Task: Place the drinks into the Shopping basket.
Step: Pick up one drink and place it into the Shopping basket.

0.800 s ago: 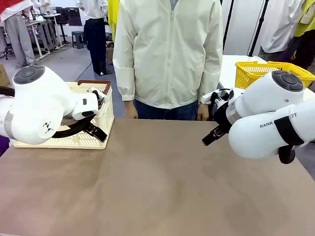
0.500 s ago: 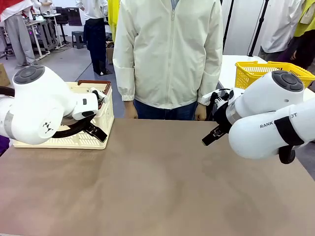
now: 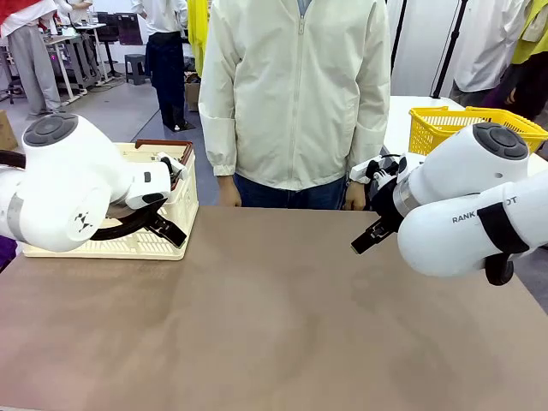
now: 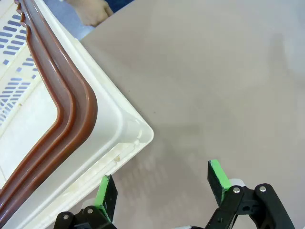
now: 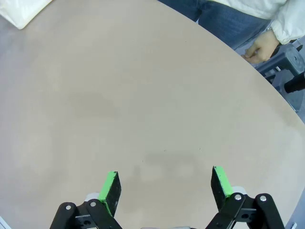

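Front view: against the earlier frames, both arms are found unmoved, and only the person (image 3: 295,94) is seen to have shifted slightly, the hand (image 3: 354,197) beyond the right claw (image 3: 368,238) drifting a little and back. The left claw (image 3: 165,227) is held apart, as is the right claw, and nothing is gripped by either. In the left wrist view the basket (image 4: 114,129) is found just beside the left claw (image 4: 162,183), its cream corner close to one green pad (image 4: 101,193) and its brown handles (image 4: 71,109) running away beyond it; whether pad and wall touch cannot be told. From the front, much of the basket (image 3: 184,201) is covered by the left arm, so its inside cannot be made out, and both claws are partly hidden behind their own wrists. In the right wrist view only bare table (image 5: 143,95) is seen ahead of the right claw (image 5: 164,186), with the person's hand (image 5: 259,47) at the far edge. The table (image 3: 274,325) is a plain matt brown. Beyond the right claw a yellow basket (image 3: 428,128) is set on a white surface, cut off by the arm, and behind the person a grey floor with other people standing is seen.
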{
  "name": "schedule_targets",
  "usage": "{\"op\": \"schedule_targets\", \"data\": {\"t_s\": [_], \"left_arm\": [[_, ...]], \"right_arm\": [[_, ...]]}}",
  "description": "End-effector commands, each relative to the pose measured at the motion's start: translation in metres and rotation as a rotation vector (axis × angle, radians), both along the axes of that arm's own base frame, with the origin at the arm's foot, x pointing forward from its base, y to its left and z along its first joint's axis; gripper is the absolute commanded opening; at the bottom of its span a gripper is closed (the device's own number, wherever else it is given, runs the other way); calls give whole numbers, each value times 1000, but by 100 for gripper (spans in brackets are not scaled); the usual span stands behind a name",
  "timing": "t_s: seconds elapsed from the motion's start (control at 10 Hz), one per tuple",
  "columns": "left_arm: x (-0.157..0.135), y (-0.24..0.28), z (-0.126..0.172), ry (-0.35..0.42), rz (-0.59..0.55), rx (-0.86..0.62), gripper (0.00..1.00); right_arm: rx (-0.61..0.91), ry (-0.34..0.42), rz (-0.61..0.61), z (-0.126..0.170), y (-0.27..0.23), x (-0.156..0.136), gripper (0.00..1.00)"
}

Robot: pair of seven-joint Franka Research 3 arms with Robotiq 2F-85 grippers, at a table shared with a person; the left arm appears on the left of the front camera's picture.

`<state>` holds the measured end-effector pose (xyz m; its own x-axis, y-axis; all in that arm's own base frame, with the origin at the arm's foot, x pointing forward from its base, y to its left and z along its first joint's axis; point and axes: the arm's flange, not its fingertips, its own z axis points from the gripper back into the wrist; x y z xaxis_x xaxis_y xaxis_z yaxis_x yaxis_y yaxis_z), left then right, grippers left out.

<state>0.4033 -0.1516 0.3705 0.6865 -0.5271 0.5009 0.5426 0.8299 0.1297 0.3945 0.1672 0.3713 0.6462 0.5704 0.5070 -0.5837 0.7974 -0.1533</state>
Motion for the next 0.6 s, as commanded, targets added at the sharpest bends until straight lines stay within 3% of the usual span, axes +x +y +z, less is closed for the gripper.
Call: {"op": "schedule_targets", "data": {"t_s": [0.0,0.5], "left_arm": [[0,0,0,0,0,0,100],[0,0,0,0,0,0,100]], "right_arm": [[1,0,-1,0,0,0,100],[1,0,-1,0,0,0,100]]}}
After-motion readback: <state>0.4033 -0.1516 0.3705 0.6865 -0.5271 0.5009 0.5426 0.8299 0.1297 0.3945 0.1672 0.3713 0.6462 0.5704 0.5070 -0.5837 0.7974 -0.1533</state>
